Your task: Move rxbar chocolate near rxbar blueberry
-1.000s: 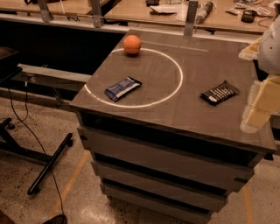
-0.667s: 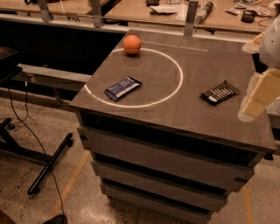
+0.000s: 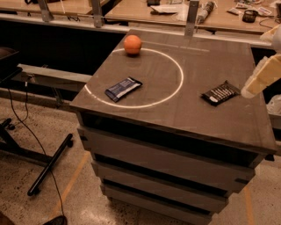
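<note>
The rxbar chocolate (image 3: 221, 93), a black-wrapped bar with white lettering, lies flat on the right side of the table top (image 3: 189, 118). The rxbar blueberry (image 3: 123, 88), a dark blue bar, lies on the left part, inside a white circle marked on the top. My gripper (image 3: 260, 80), pale cream, hangs at the right edge of the view, just right of the chocolate bar and above the table. It holds nothing that I can see.
An orange ball (image 3: 132, 44) sits at the back left of the table, on the white circle. Wooden benches with clutter (image 3: 206, 9) run behind the table. A black stand leg and cable (image 3: 48, 165) lie on the floor at the left.
My gripper has moved back at the right edge. Both bars and the ball have stayed where they were.
</note>
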Motion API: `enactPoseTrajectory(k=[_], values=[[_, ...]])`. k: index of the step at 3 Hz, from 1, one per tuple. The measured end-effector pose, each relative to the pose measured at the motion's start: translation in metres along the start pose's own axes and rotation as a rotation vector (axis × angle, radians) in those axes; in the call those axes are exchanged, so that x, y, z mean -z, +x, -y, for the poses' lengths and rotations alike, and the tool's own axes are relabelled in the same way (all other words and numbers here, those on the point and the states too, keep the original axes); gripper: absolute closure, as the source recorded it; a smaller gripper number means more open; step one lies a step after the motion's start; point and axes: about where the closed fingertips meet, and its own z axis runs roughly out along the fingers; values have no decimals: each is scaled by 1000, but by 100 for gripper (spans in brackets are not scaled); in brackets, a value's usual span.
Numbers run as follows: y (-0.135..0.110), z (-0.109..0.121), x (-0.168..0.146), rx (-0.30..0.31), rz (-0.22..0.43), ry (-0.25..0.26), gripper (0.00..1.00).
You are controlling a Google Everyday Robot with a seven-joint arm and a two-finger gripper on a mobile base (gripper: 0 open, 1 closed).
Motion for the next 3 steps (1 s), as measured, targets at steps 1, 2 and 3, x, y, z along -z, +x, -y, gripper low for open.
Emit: enactPoseTrajectory(k=[1,2,3], values=[[22,36,-33,-157,73,45,0],[35,36,-69,-291,121,2,0],[35,24,-105,-372,150,-44,0]])
